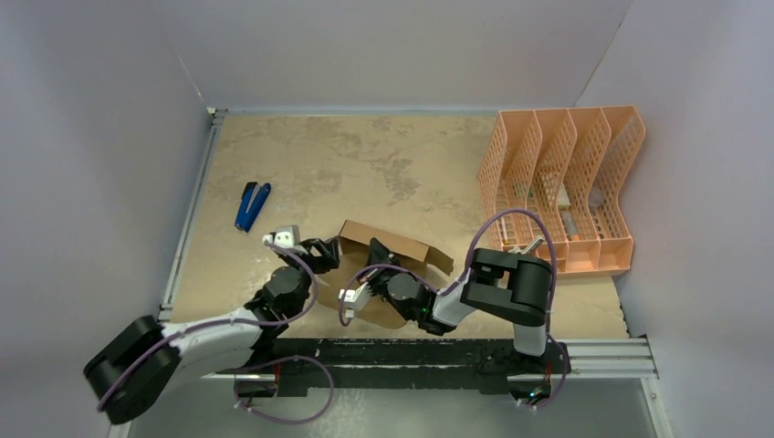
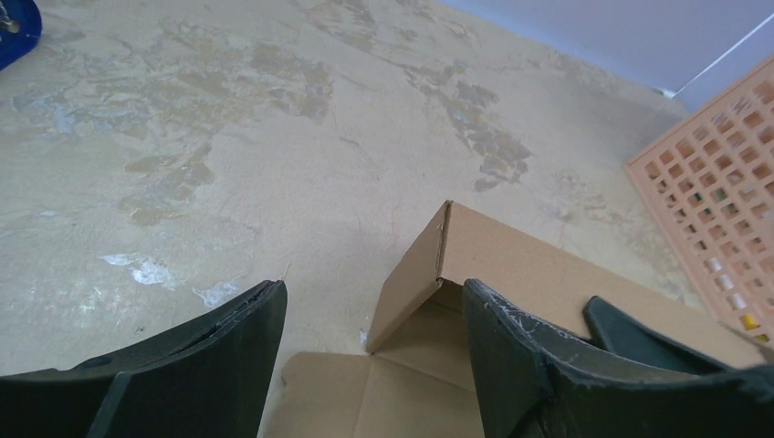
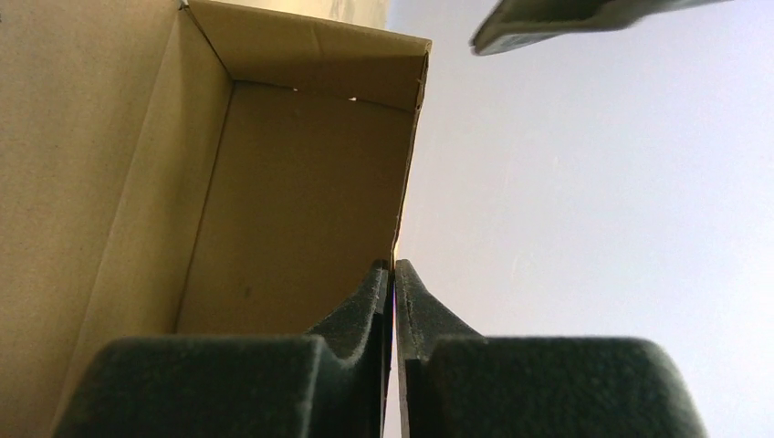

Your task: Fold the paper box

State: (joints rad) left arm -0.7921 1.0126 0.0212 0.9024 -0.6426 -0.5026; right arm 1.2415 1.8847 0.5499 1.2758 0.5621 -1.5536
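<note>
The paper box (image 1: pixel 402 251) is brown cardboard, partly folded, with walls raised, near the table's front middle. My left gripper (image 1: pixel 329 249) is open at the box's left end. In the left wrist view its jaws (image 2: pixel 370 306) straddle a raised corner wall of the box (image 2: pixel 516 255) without touching it, above a flat flap. My right gripper (image 1: pixel 377 271) is shut on the edge of one upright wall. In the right wrist view (image 3: pixel 393 271) both pads pinch the thin cardboard edge of the box (image 3: pixel 274 201), whose inside faces the camera.
A peach-orange perforated file organizer (image 1: pixel 561 192) stands at the back right and shows in the left wrist view (image 2: pixel 721 210). A blue object (image 1: pixel 252 205) lies at the left of the table. A metal rail (image 1: pixel 602 351) runs along the near edge. White walls surround the table.
</note>
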